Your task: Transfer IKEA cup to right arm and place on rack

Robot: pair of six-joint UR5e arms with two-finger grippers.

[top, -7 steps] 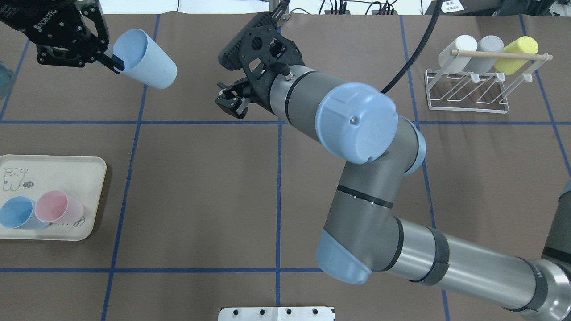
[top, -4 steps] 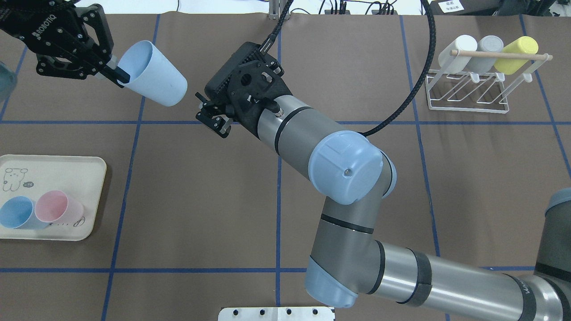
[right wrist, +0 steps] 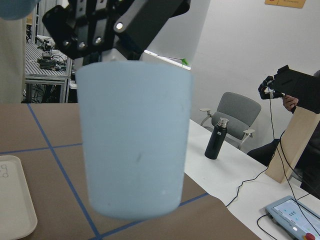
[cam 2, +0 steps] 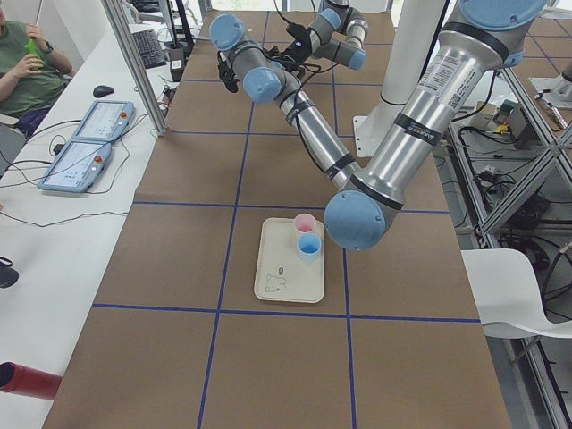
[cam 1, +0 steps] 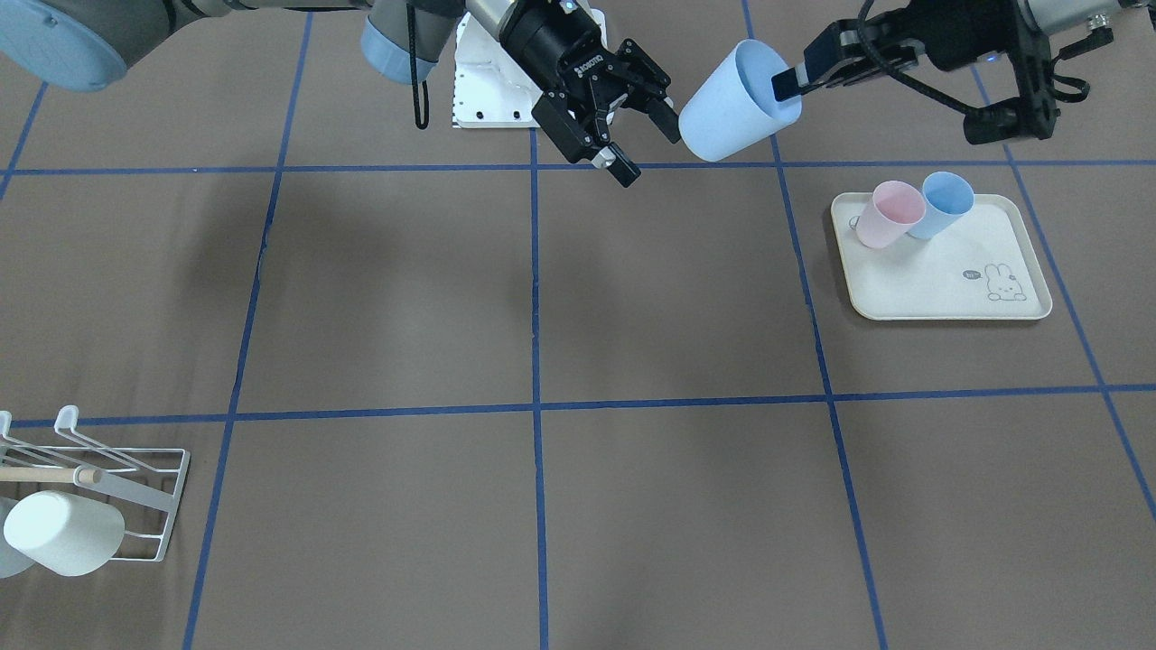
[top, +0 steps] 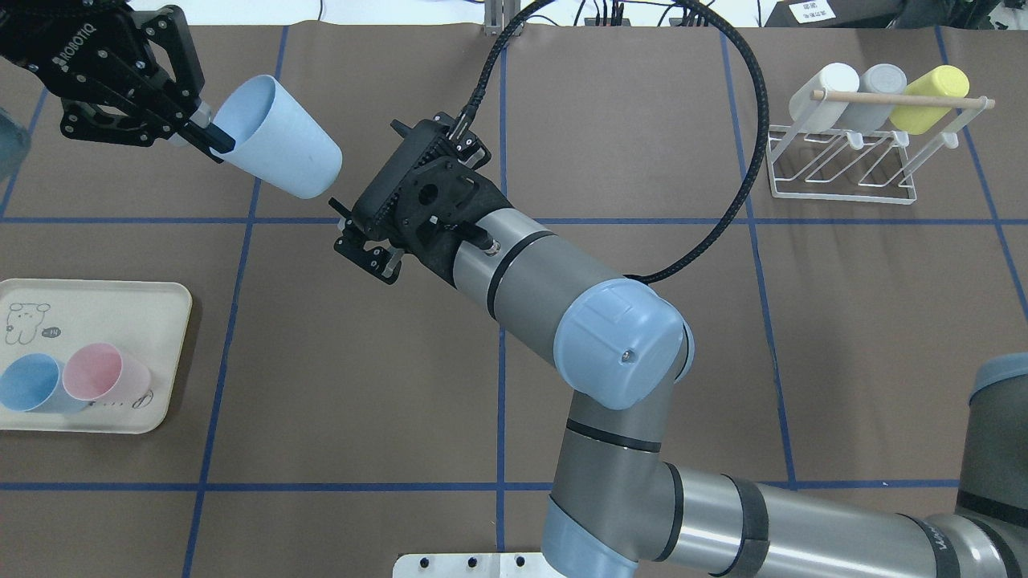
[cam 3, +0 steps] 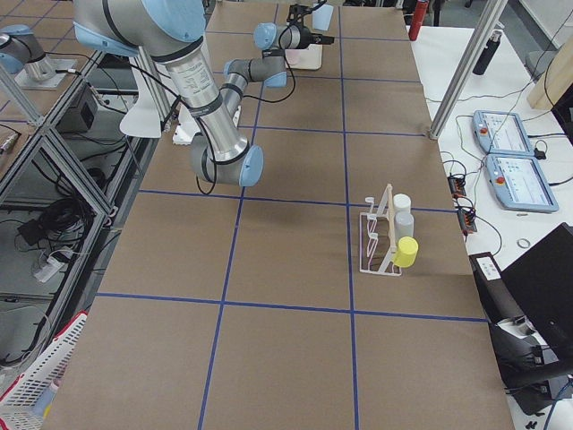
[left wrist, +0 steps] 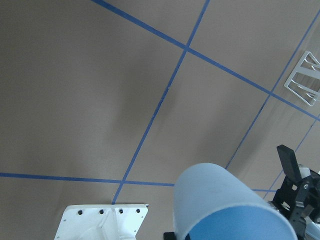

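Note:
A light blue IKEA cup (top: 277,148) hangs tilted above the table at the back left, base toward the centre. My left gripper (top: 210,135) is shut on its rim, one finger inside the mouth; this also shows in the front view (cam 1: 786,86). My right gripper (top: 355,239) is open and empty, just short of the cup's base (cam 1: 713,135), apart from it. The right wrist view is filled by the cup (right wrist: 135,145) with the left gripper behind it. The white wire rack (top: 839,172) with its wooden rod stands at the back right.
The rack holds a white cup (top: 823,88), a grey cup (top: 879,84) and a yellow cup (top: 932,96). A cream rabbit-print tray (top: 120,305) at the left edge holds a pink cup (top: 104,373) and a blue cup (top: 32,384). Blue tape lines grid the brown table.
My right arm has swung left and nearer, bringing its open gripper close to the cup's base. My left gripper has shifted the cup slightly right.

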